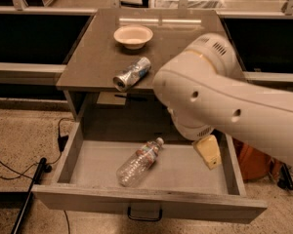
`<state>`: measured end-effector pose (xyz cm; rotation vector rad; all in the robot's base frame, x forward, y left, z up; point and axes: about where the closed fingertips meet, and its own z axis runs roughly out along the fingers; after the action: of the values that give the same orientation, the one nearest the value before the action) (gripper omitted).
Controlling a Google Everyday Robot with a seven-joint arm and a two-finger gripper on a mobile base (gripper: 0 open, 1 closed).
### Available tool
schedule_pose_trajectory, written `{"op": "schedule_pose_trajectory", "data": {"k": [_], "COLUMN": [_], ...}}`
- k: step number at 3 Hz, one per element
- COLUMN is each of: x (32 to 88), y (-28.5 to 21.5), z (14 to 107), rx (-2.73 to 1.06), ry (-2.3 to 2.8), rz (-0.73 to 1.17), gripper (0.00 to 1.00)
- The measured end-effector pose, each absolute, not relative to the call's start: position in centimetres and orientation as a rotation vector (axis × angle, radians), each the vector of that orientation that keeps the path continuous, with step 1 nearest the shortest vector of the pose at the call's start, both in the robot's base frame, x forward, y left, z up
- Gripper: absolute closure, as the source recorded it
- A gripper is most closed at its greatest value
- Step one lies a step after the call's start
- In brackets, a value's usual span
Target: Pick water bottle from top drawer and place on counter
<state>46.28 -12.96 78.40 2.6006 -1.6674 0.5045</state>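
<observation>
The water bottle (139, 162) lies on its side in the middle of the open top drawer (151, 203), with its white cap pointing back and right. The drawer's dark handle (144, 213) is at the front. My gripper (207, 151), a pale yellow piece below the big white arm (219, 101), hangs over the right part of the drawer. It is to the right of the bottle and apart from it. The counter (95, 48) is above and behind the drawer.
A crushed silver-blue can (132, 73) lies near the counter's front edge. A white bowl (133, 35) stands further back. An orange object (254, 162) is on the floor right of the cabinet. Black cables (19, 169) and a dark rod run along the floor at left.
</observation>
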Motion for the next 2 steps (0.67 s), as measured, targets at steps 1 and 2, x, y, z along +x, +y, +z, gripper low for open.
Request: {"op": "schedule_pose_trajectory", "data": {"k": [1,2], "x": [48.3,49.6], "y": [-10.2,-8.2], "z": [73.3,70.4], "rx": [2.737,2.839], "ry": [-1.436,-1.314], "rz": [0.441,0.346], "gripper": [0.0,0.0]}}
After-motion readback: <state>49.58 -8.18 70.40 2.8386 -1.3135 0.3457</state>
